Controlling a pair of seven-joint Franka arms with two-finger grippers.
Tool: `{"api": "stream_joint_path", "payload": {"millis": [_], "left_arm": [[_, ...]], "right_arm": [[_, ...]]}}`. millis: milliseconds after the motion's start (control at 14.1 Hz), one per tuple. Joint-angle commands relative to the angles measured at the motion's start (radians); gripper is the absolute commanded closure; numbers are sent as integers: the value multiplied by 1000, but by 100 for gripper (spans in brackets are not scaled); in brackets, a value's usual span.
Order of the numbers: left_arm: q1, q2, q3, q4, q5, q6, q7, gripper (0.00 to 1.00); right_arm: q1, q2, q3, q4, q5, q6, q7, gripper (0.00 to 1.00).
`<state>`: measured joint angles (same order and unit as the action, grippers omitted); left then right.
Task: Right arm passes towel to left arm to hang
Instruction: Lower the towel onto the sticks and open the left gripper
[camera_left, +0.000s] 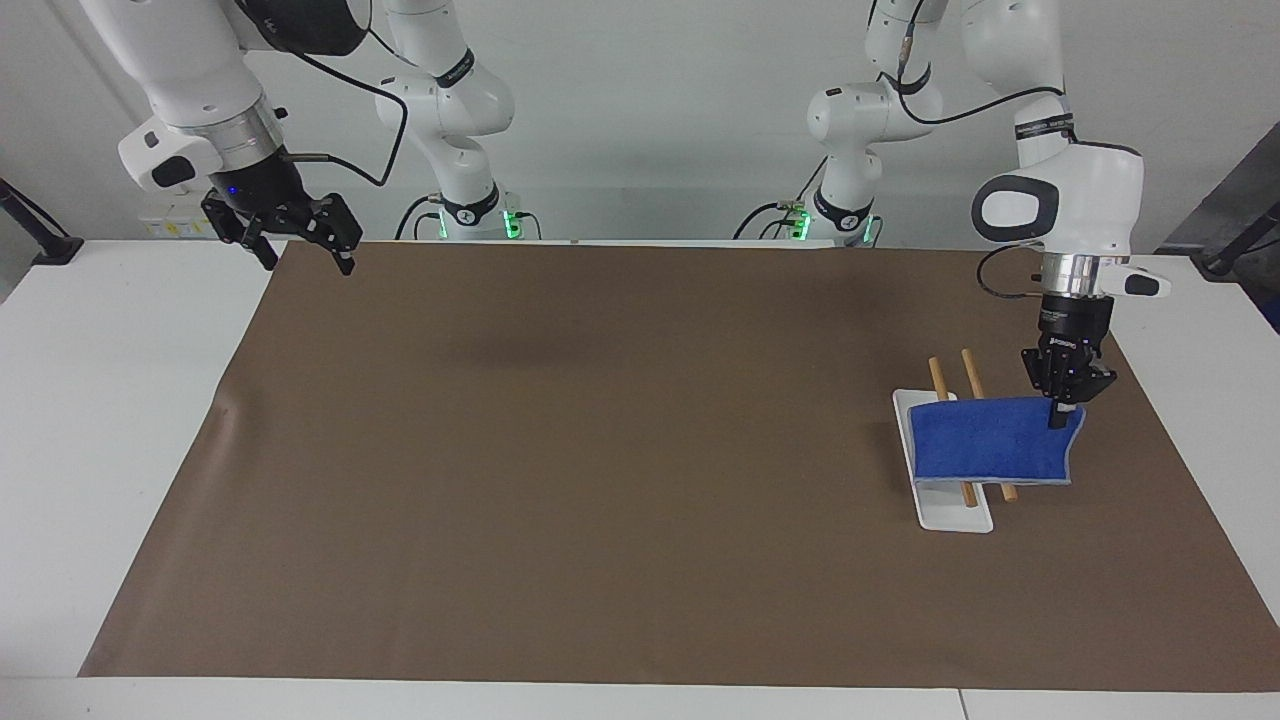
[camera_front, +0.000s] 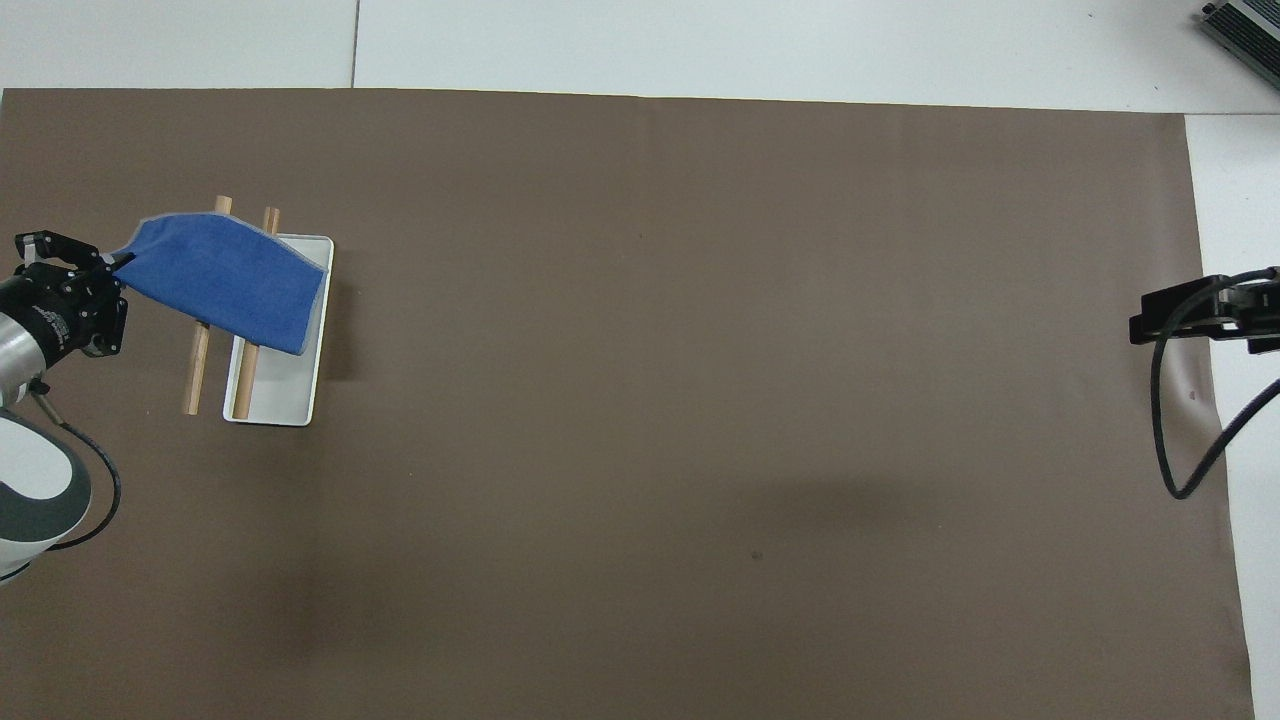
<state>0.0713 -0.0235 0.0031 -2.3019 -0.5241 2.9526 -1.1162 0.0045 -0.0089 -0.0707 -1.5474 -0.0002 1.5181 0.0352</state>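
The blue towel (camera_left: 990, 450) (camera_front: 225, 285) is spread across two wooden rods (camera_left: 968, 368) (camera_front: 195, 370) of a small rack with a white base (camera_left: 950, 515) (camera_front: 285, 395), at the left arm's end of the table. My left gripper (camera_left: 1058, 416) (camera_front: 115, 263) is shut on the towel's corner on the side away from the white base, just past the outer rod. My right gripper (camera_left: 297, 250) hangs open and holds nothing, raised over the middle of the mat's edge at the right arm's end.
A brown mat (camera_left: 600, 450) covers most of the white table (camera_left: 100, 400). Nothing else lies on the mat apart from the rack.
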Motion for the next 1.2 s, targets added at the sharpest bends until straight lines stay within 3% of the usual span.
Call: {"api": "stream_joint_path", "payload": {"millis": [0,71,142,283,354,425,638,921,1134], "left_arm": [[28,-35,-11,-59,4,23,-53,100],[28,-36,-11,-62,4,22,-56,98],[30,-36,-11,-62,6,20,-56,85],[30,-35,-11,-53,6,11,-54,29],[30,-35,-9,-51,6,10,-54,8],[35,-35,-9,-48,4,9,-54,3],[55,-71,-8,-7,6,-76,-53,3],[55,-120,-2,36,18,-203,-47,0],[32,-125,-17,111,126,-370,-39,0]], "right_arm": [[-3,-11,-4,-11,-9,-16,17,0],[-3,-11,-3,-10,-4,-10,15,0],[-1,-11,-3,-13,-4,-9,12,0],[-1,-11,-1,-17,-6,4,14,0],[-1,-14,-3,-31,-6,23,14,0],[0,-16,-1,-28,-18,37,14,0],[6,-14,2,-14,-20,42,17,0],[11,-42,8,-86,-21,83,15,0],[11,-55,9,-118,-21,89,14,0]]}}
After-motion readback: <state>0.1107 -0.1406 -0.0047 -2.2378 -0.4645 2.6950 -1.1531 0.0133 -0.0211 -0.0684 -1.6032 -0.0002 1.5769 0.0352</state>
